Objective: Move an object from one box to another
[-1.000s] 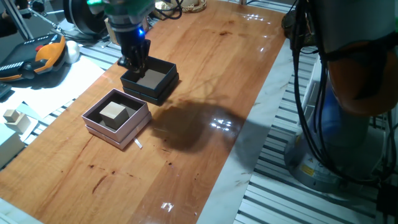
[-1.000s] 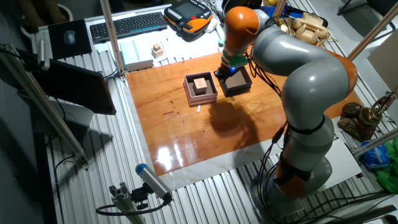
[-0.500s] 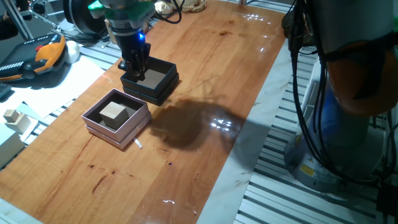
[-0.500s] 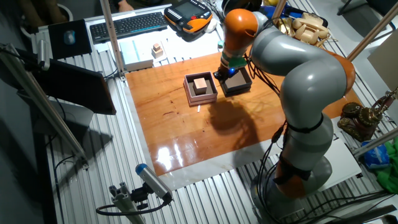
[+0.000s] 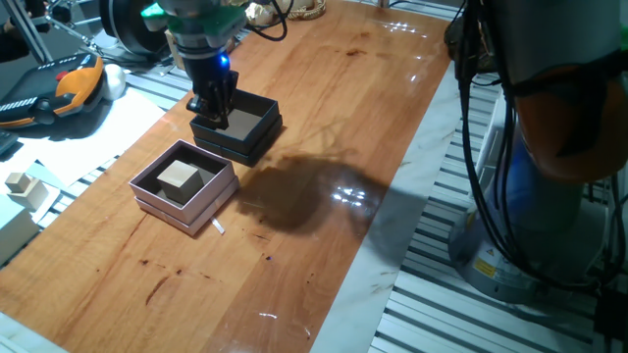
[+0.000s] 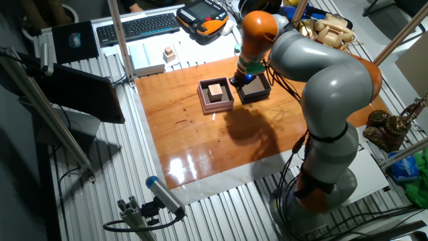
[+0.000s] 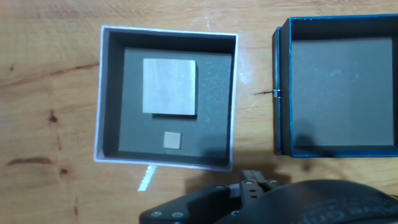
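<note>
The pale beige cube rests inside the pink box, left of the black box. It also shows in the other fixed view and the hand view. A much smaller tan square piece lies on the pink box's dark floor beside it. My gripper hangs over the black box's left rim, fingers shut and empty. In the hand view the black box looks bluish and holds nothing; the fingertips are at the bottom of that view.
A small white scrap lies on the wood by the pink box. Off the table's left edge are pale blocks, an orange pendant and a keyboard. The arm's base stands at the table's right side.
My hand has shifted and turned only slightly over the black box's left rim. The cube and both boxes have not moved.
</note>
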Robot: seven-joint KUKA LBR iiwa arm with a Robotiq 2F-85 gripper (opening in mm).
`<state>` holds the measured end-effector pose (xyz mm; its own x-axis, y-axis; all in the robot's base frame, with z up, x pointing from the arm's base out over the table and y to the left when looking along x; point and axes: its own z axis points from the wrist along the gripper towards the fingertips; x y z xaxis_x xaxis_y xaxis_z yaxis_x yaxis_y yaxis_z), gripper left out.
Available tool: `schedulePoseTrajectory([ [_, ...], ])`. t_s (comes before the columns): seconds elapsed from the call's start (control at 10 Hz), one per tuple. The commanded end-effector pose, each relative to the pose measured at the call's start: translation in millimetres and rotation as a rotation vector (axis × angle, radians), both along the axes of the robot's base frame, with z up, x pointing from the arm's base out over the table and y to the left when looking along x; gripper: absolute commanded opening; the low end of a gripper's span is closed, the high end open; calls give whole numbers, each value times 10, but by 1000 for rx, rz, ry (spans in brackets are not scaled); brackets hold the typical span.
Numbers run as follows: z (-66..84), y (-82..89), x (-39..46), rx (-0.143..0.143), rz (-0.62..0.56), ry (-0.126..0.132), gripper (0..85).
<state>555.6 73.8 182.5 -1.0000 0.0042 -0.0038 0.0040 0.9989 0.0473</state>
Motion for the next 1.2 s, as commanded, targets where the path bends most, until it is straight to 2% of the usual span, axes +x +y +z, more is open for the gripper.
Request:
schedulePoseTrajectory([
  [0.0, 1, -6, 1, 5, -5, -8, 0],
  [0.1, 1, -6, 1, 6, -2, -8, 0],
  [0.3, 1, -6, 1, -15, 14, 15, 0],
  [0.6, 1, -6, 1, -46, -5, -4, 0],
  [0.8, -14, -7, 3, -37, 1, -4, 0],
  [1.0, -19, -15, 10, -44, -6, -5, 0],
  [1.1, -17, -14, 11, -29, -8, 4, 0],
])
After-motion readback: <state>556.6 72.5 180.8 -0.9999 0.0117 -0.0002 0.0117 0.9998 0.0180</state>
